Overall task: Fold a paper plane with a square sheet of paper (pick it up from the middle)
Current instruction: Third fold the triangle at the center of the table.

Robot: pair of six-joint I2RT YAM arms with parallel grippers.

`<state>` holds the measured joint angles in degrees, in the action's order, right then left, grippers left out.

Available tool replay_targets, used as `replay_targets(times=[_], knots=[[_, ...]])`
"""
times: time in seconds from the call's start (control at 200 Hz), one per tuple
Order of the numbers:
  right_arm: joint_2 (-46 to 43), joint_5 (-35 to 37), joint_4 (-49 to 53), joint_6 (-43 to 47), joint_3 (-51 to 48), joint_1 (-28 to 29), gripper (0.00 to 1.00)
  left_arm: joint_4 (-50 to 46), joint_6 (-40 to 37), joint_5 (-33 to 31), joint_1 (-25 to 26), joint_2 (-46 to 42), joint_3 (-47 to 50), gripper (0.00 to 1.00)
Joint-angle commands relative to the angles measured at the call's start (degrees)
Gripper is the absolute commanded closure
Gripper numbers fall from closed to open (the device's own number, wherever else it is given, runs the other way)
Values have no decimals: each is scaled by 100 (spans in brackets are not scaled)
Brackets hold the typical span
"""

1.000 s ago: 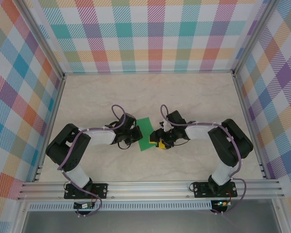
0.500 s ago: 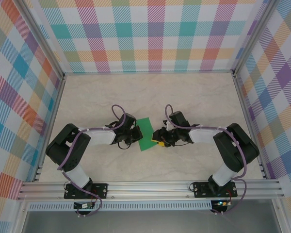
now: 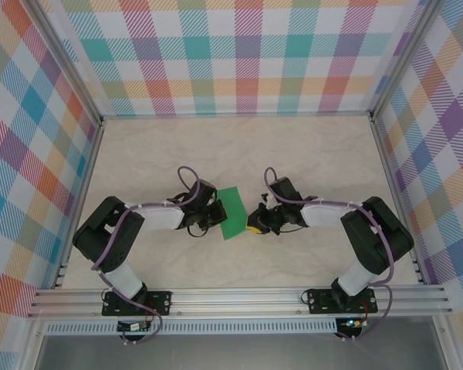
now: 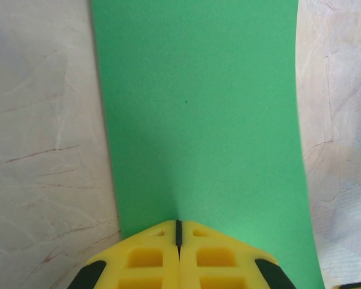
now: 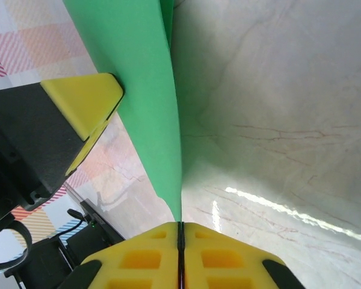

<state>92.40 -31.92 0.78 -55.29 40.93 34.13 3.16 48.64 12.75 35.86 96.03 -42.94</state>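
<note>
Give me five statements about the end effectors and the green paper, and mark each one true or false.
1. The left end effector is shut on the green paper. True.
2. The right end effector hangs open, clear of the paper. False: it is shut on the paper's edge.
3. The two end effectors hold the paper from opposite sides. True.
4. The paper is crumpled into a ball. False: it is a smooth sheet.
5. The table is dark wood. False: it is pale and marbled.
</note>
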Motion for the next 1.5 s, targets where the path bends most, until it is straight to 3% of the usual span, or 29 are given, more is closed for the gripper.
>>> replay_targets(times=[0.0,0.405,0.685,0.88,1.18,1.495], knots=[[-97,-67,153,27,271,-29,97,-667,-22,-370,20,93,181,100],[555,-178,301,220,1003,118,99,-848,-253,-176,18,-426,-111,100],[950,-253,817,547,1502,269,98,-1501,-672,-737,0,-1055,-580,99],[959,-251,1331,821,1747,340,97,-1616,-668,-920,-92,-805,-602,99],[684,-99,2341,990,1651,349,98,-1283,-680,-649,-88,-303,-645,100],[466,-8,2406,829,1513,351,97,-1186,-696,-493,-95,127,-698,100]])
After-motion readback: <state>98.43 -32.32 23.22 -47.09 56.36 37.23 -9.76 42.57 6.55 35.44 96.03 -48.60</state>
